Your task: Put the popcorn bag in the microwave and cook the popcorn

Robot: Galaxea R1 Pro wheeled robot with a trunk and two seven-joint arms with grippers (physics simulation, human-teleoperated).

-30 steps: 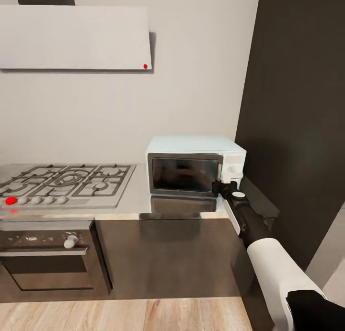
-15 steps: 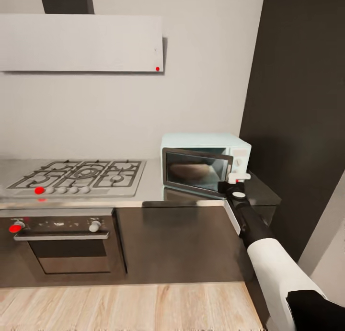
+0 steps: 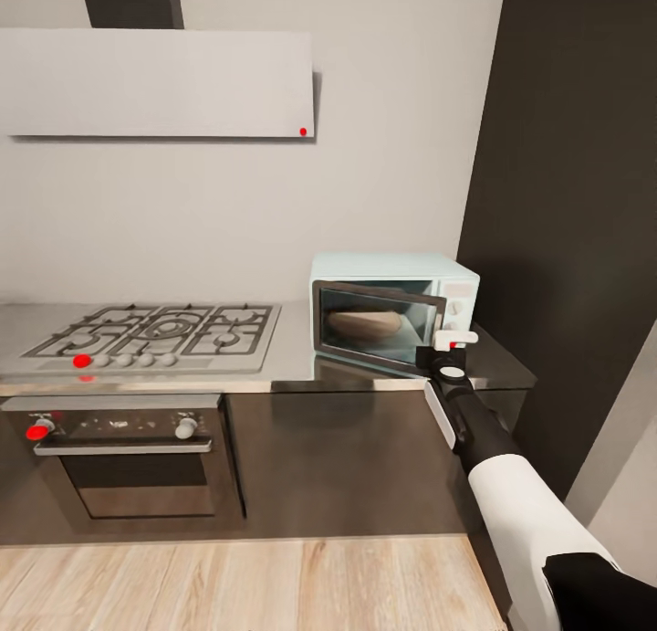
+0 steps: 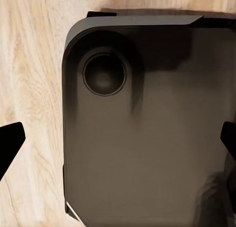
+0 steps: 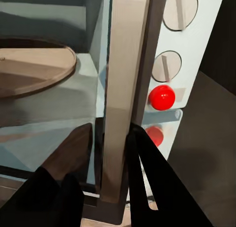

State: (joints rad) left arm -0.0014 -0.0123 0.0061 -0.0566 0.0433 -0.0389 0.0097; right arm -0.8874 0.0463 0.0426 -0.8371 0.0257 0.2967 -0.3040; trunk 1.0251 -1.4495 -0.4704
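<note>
Pale mint-blue microwave (image 3: 394, 307) at the right end of the glossy grey countertop (image 3: 292, 362), hard against the dark tall wall panel (image 3: 575, 202). Dark glass door (image 3: 379, 325) swung partly out, hinged on the left, free edge toward the robot. Round tan turntable (image 3: 365, 322) visible inside; seen close in the right wrist view as a flat beige disc (image 5: 34, 69) on a pale blue floor. White side panel with two grey-white knobs (image 5: 167, 64) and a red dot (image 5: 162, 97) below them, mirrored faintly underneath.

Right gripper (image 5: 110, 138) clamped on the door's free edge (image 5: 123, 89), one dark finger (image 5: 69, 153) on the inner glass side, the other on the outer side. Same gripper (image 3: 444, 355) in the head view at the microwave's lower right corner, on a black-and-white arm (image 3: 520, 503).

Left of the microwave, steel gas hob (image 3: 155, 334) with black grates; below it a dark oven (image 3: 128, 457) with knobs. White hood (image 3: 160, 83) on the wall above.

Left gripper's fingertips (image 4: 10, 145) spread wide apart, nothing between them, over a dark rounded base (image 4: 147, 123) and wood floor (image 4: 29, 64).
</note>
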